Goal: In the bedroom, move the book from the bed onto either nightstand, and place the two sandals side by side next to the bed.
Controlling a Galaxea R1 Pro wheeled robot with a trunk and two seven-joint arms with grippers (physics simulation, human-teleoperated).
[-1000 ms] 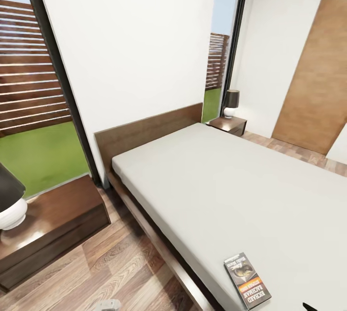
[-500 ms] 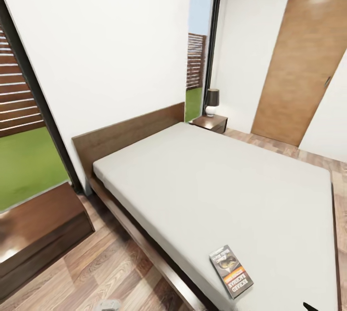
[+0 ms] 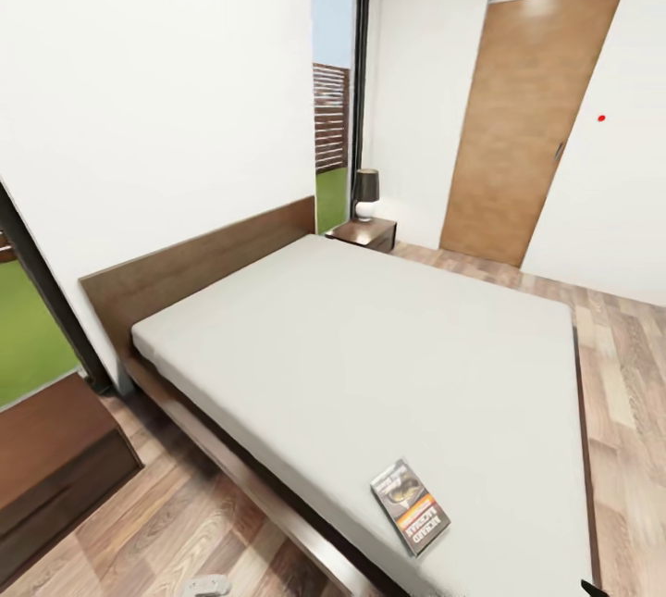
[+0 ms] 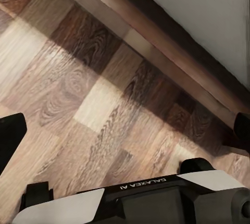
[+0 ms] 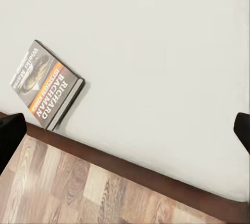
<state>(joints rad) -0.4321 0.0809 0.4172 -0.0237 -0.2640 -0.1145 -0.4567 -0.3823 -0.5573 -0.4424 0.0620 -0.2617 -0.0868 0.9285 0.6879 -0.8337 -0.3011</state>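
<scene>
The book [image 3: 410, 506] lies flat on the white mattress of the bed [image 3: 370, 347], near its near edge, dark cover with an orange band. The right wrist view shows the book [image 5: 47, 84] on the mattress close to the wooden frame edge, off to one side of my right gripper [image 5: 125, 130], which is open and empty above the mattress. My left gripper [image 4: 125, 133] is open and empty over the wood floor beside the bed frame [image 4: 172, 52]. A nightstand [image 3: 365, 231] stands past the bed's far side by the headboard. The sandals are out of view.
A small dark-shaded lamp [image 3: 366, 192] sits on the far nightstand. A low dark-brown piece of furniture [image 3: 46, 449] stands on the near side of the headboard. A brown door [image 3: 518, 125] is in the far wall, a tall window [image 3: 335, 116] beside it. Wood-plank floor [image 3: 629, 375] runs round the bed.
The head camera has swung to the right: the whole picture shifted left, the near lamp and most of the left window slid out, and the door came fully into view. The book has not moved on the bed.
</scene>
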